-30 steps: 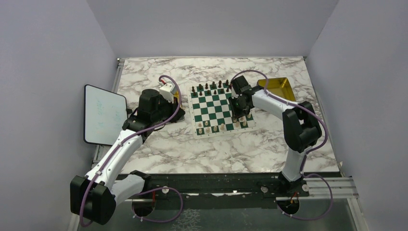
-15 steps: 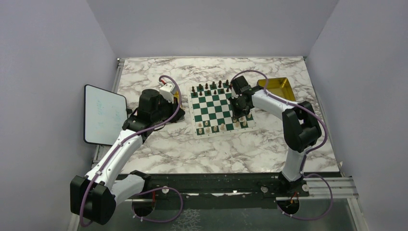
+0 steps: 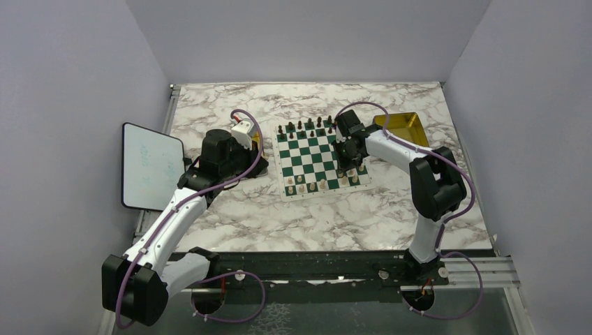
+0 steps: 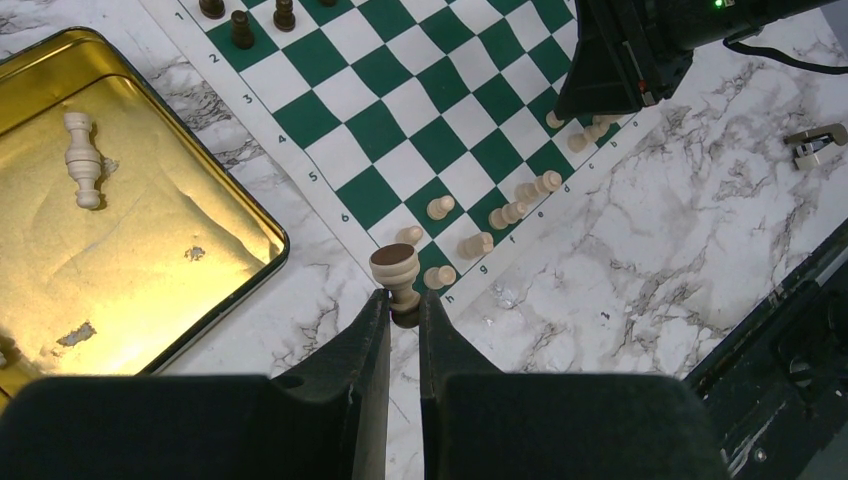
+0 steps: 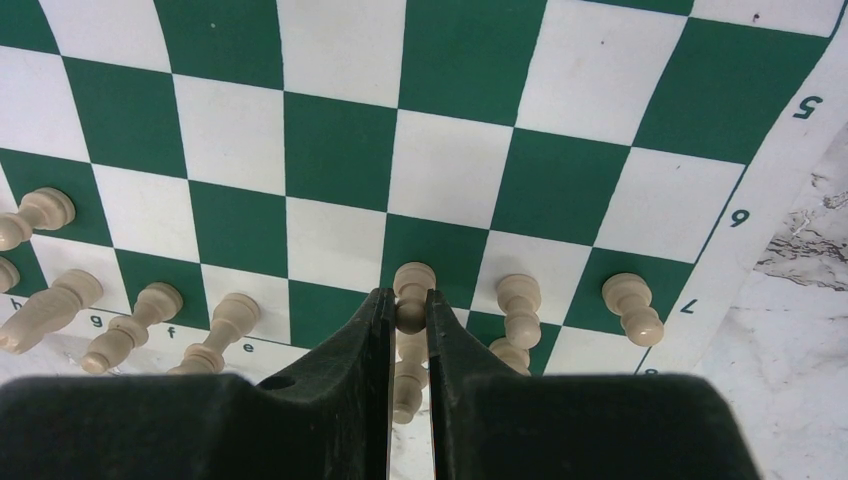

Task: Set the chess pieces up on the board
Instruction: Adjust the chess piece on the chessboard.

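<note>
My left gripper [image 4: 404, 305] is shut on a cream chess piece [image 4: 396, 268], held upside down with its dark base facing up. It hangs over the marble just off the middle of the green and white board's left edge. My right gripper [image 5: 407, 305] is shut on the head of a cream pawn [image 5: 412, 280], which stands on a green square in the row marked 7. In the top view the right gripper [image 3: 343, 164] is over the board's near right part. More cream pieces [image 5: 515, 300] stand in the two near rows.
A gold tray [image 4: 150, 250] left of the board holds a cream piece [image 4: 82, 160] lying down. Another gold tray [image 3: 405, 125] sits at the far right. Dark pieces [image 3: 304, 127] fill the board's far rows. A white tablet [image 3: 150, 166] lies at the left table edge.
</note>
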### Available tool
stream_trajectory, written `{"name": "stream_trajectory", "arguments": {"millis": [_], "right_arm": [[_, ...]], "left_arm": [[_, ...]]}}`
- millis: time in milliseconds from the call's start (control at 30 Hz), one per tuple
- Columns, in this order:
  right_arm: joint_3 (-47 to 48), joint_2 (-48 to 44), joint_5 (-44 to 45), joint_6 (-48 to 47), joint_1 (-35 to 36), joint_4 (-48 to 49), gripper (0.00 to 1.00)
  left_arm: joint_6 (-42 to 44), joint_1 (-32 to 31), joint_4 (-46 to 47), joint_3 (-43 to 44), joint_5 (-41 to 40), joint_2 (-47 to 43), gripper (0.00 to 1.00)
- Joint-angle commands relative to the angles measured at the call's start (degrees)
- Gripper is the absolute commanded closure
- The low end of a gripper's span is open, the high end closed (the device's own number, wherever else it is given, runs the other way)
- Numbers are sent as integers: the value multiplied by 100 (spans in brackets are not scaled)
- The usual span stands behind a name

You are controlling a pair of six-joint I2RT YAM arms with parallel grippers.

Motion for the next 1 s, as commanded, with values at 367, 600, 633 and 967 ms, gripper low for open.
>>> {"name": "stream_trajectory", "arguments": {"millis": [367,600,633,967], "right_arm": [[19,40,346,111,-18,128,81],[8,102,184,147,-18,196,79],[8,109,170,152,-15,209,78],[26,70,162,176,-21,159,67]], "left_arm": [[84,-14,45,8,-82,-51,100],[84,-14,45,8,-83,-55,100],[84,-14,44,10,-82,-53,100],[79,-14,38,1,-102,-70,100]]}}
